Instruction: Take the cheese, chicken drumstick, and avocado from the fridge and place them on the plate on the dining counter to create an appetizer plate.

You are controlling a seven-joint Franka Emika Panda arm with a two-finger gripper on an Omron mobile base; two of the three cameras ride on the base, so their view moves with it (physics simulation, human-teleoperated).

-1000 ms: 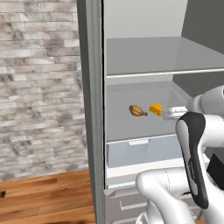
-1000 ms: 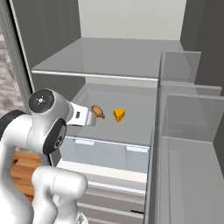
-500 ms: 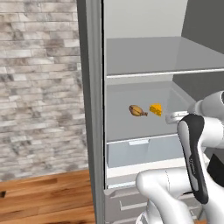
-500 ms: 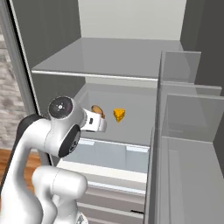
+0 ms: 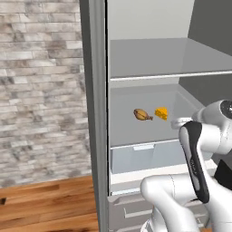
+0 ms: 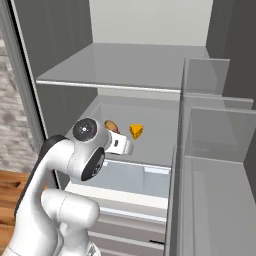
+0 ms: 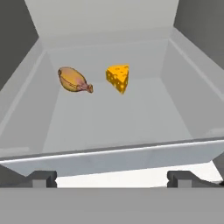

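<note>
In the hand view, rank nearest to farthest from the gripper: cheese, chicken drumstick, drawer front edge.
1. Drawer front edge, just ahead of the open gripper.
2-3. Cheese, mid-shelf right, and chicken drumstick, left: too close to call.

The golden-brown chicken drumstick (image 7: 74, 80) and yellow holed cheese (image 7: 118, 77) wedge lie side by side, apart, on a fridge (image 5: 149, 59) shelf.

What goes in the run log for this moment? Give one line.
stage: reaching into fridge | fingers: open, empty | cheese and drumstick: side by side on shelf, apart, untouched | avocado: unseen
</note>
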